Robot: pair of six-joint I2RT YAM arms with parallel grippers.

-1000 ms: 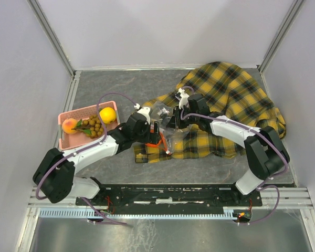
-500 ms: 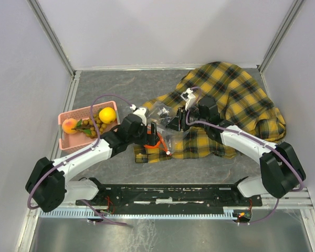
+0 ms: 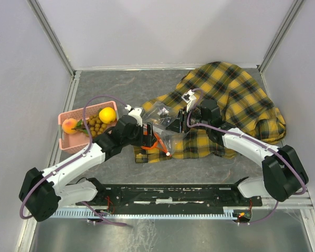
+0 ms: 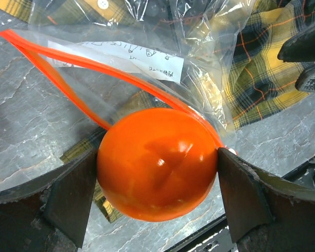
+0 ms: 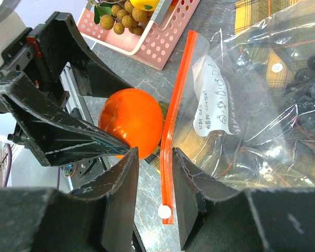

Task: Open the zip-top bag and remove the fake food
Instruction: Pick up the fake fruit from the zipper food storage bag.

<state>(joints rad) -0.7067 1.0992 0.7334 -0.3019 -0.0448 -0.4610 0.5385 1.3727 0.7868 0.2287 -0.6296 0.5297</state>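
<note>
Left wrist view: your left fingers (image 4: 68, 194) are clamped across the widest part of the orange fruit (image 4: 157, 163), a glossy hard ball, probably light and slick enough to squirt free. Just behind it the zip-top bag (image 4: 210, 47) lies limp and crinkly on worktop (image 4: 21, 131) and plaid cloth (image 4: 262, 79), mouth gaping, white label (image 4: 142, 55) showing. Over right, your right fingers (image 5: 189, 194) stand parted in the air, clear of its red-orange zip strip (image 5: 170, 157), not pinching; that stiffer edge is your handhold.

Left end effector (image 5: 122, 122) clamps orange fruit (image 5: 134, 118) just beside zip-top bag (image 5: 236, 149).
</note>
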